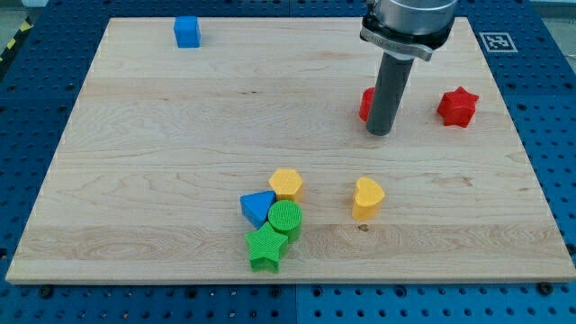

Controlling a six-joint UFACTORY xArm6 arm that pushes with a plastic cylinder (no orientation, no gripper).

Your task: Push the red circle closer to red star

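No claw on this arm, so no open or closed state to give; only a dark rod, with my tip (379,132) resting on the table (162,162) near the view's upper right

Red circle (366,103) mostly hidden behind the rod, only a sliver showing at the rod's left edge; shape not confirmable from that sliver. Red star (457,106) well to the view's right of it, in clear sight, close to the table's right edge

Likely trouble, judged from this layout:
- Tip apparently in front of, and slightly right of, the red circle rather than on its left; a rightward push from here probably missing it altogether
- A push toward the view's top or left sending the circle away from the star
- Off-centre contact rolling the circle sideways off the tip, toward the table's top edge
- Too long a shove striking the star and nudging it toward the right edge

Elsewhere, out of the path: blue cube (187,31) at top left; yellow hexagon (286,184), blue triangle (257,208), green circle (286,219), green star (265,248) clustered at bottom centre; yellow heart (366,198) just right of them
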